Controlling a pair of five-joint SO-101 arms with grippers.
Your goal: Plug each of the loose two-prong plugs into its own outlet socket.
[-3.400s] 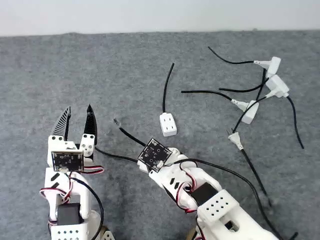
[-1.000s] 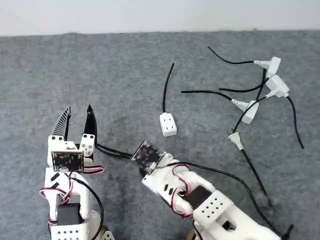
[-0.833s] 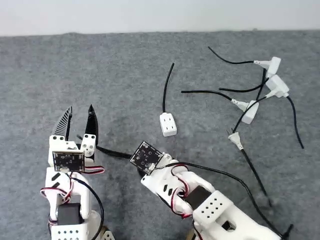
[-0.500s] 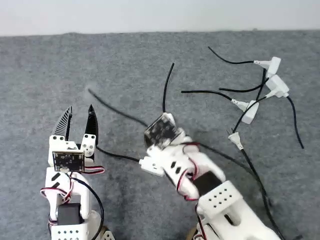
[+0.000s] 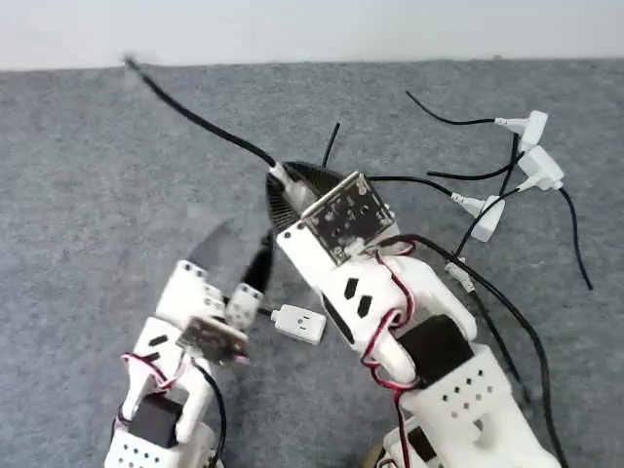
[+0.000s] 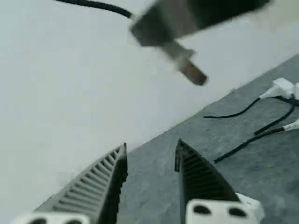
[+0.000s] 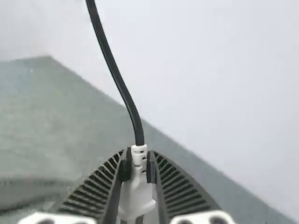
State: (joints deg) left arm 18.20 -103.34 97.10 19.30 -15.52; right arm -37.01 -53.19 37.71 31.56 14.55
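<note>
A grey, felt-like mat (image 5: 97, 175) is spread flat across the work area, and its nap is seen as a fine, mottled texture of lighter and darker flecks. At the far side the mat is met by a plain, pale wall (image 5: 292, 29), and the join between them is drawn as a nearly straight line across the top of the high view. The wall is left bare and is uniform in tone. In the left wrist view the same join is seen slanting, with the wall above and the grey mat below. In the right wrist view the pale wall is seen behind the grey surface. The scene is lit evenly and softly.
</note>
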